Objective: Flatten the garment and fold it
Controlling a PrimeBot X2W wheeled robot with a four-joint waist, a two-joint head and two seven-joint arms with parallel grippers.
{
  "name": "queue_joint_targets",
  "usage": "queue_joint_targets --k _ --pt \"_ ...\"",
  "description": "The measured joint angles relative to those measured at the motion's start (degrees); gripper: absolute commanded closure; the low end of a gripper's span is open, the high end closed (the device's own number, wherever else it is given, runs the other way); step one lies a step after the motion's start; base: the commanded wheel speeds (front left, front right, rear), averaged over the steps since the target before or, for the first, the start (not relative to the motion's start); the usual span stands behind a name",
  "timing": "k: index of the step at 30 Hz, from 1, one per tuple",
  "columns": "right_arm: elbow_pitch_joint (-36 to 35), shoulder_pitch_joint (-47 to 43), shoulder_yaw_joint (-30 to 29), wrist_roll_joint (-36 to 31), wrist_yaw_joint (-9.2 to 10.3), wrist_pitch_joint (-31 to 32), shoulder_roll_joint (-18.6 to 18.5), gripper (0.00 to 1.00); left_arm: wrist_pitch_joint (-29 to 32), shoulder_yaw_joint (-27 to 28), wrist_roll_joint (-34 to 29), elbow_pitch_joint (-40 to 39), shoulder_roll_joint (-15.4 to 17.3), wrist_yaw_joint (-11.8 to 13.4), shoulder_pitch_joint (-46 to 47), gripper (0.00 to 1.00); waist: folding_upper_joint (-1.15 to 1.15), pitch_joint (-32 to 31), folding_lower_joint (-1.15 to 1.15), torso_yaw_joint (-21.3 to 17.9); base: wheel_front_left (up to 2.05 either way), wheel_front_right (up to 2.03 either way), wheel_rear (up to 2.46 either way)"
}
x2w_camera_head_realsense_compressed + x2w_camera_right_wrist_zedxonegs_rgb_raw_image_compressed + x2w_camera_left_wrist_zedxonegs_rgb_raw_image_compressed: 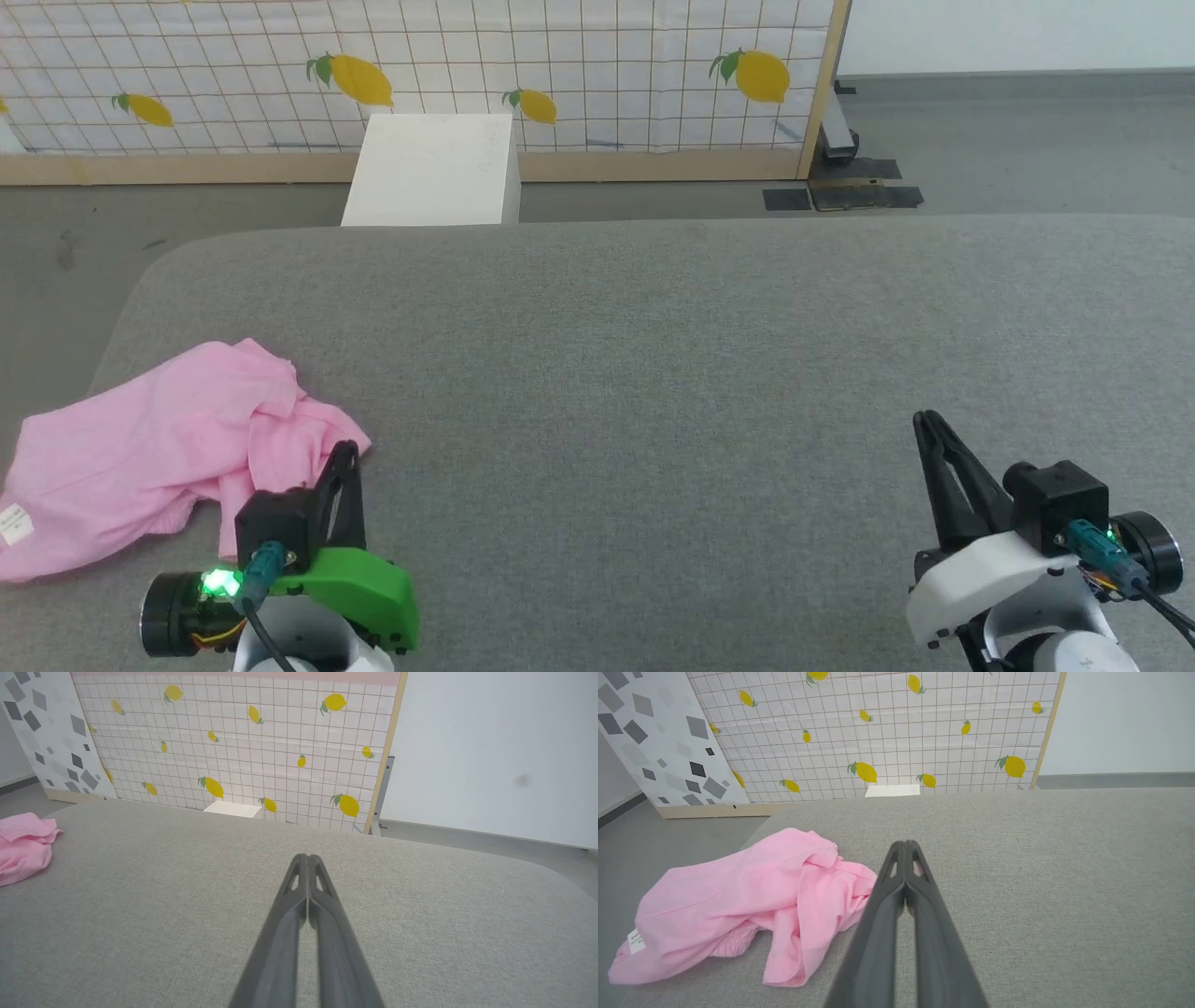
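Garment [140, 448] lying bunched at left edge of table [653, 373], just beside left hand [347, 453]. Right hand [924, 420] well apart. Both sitting closed, gripping nothing. You're risking dragging cloth off edge, or pinching several layers together.

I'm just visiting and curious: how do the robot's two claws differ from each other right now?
The left gripper has a green base; the right gripper has a white base. The left gripper points close by the pink garment; the right gripper is over bare grey cushion, far from the garment. Both are shut and hold nothing.
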State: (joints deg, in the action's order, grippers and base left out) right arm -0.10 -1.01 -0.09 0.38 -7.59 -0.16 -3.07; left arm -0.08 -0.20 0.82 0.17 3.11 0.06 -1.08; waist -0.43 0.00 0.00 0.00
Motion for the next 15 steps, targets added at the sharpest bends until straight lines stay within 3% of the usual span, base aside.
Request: queue_joint_targets --k 1,15 --pt "0.0 0.0 0.0 0.0 0.0 0.0 0.0 0.0 0.0 0.0 0.1 0.0 0.0 0.0 0.0 0.0 0.0 0.0 0.0 0.0 0.0 0.0 0.0" --pt "1.4 0.0 -0.3 0.8 0.01 -1.2 0.0 0.0 -1.2 -0.9 0.8 0.9 0.0 -0.1 0.0 0.0 0.0 0.3 0.0 0.1 0.0 0.0 0.0"
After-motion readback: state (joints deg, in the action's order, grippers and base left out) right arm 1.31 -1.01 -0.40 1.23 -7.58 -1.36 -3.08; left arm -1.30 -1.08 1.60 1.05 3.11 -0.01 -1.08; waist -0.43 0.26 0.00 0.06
